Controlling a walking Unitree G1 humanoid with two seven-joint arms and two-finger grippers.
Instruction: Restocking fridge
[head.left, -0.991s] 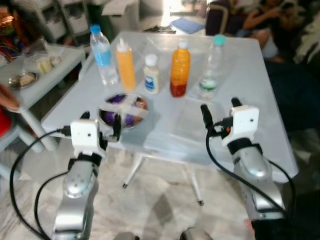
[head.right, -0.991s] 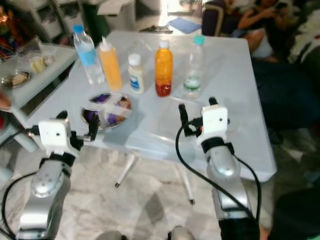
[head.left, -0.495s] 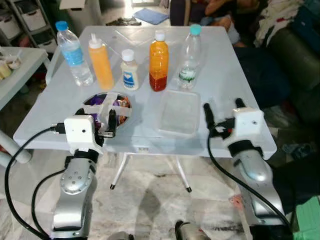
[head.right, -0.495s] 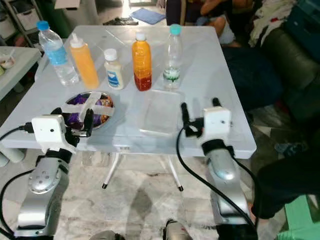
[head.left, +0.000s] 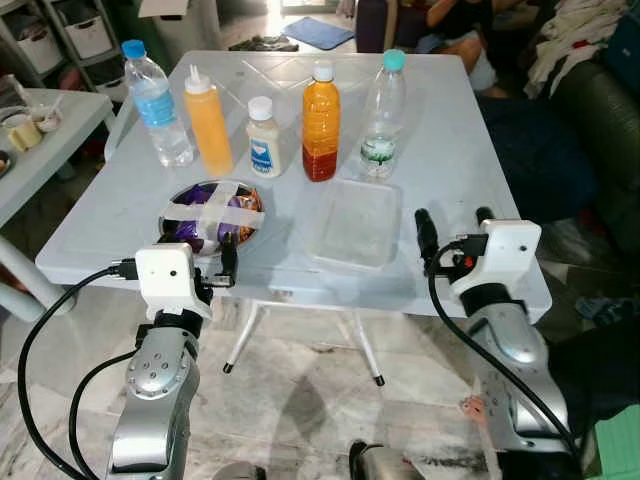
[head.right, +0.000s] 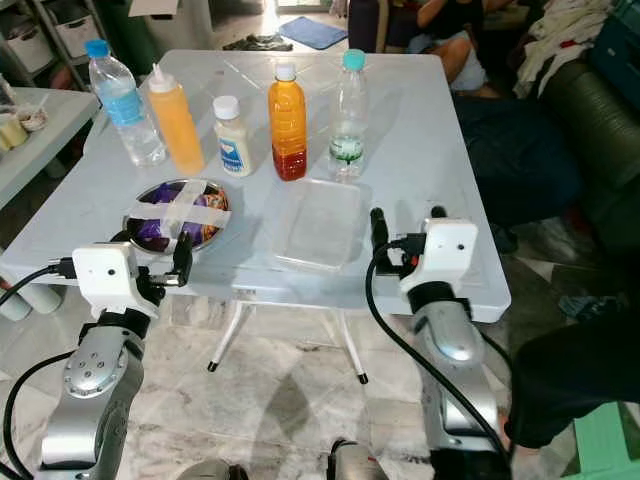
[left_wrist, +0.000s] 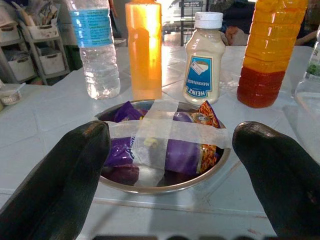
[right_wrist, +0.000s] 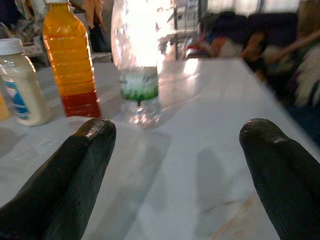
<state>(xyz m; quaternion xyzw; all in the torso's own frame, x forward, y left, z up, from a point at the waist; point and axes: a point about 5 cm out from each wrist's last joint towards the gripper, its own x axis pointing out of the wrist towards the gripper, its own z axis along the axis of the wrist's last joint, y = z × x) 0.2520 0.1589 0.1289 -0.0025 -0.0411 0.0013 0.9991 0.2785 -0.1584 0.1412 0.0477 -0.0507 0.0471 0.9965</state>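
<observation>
On the white table (head.left: 470, 150) stand, in a row, a blue-capped water bottle (head.left: 155, 105), an orange squeeze bottle (head.left: 207, 120), a mayonnaise bottle (head.left: 262, 140), an orange juice bottle (head.left: 320, 122) and a clear teal-capped bottle (head.left: 382, 115). In front of them are a steel bowl (head.left: 212, 212) of purple snack packets crossed with tape, and a clear plastic container (head.left: 358, 222). My left gripper (head.left: 195, 252) is open at the table's near edge, facing the bowl (left_wrist: 165, 150). My right gripper (head.left: 454, 225) is open near the container's right side, empty.
A low white side table (head.left: 40, 130) with small dishes stands to the left. A dark sofa (head.left: 600, 120) with clothes on it is to the right. A person (head.left: 455, 30) sits beyond the table's far edge. Marble floor lies under the table.
The head camera has swung and steadied, so the table now sits squarer and sharper in view. Both grippers remain open at the near edge, holding nothing.
</observation>
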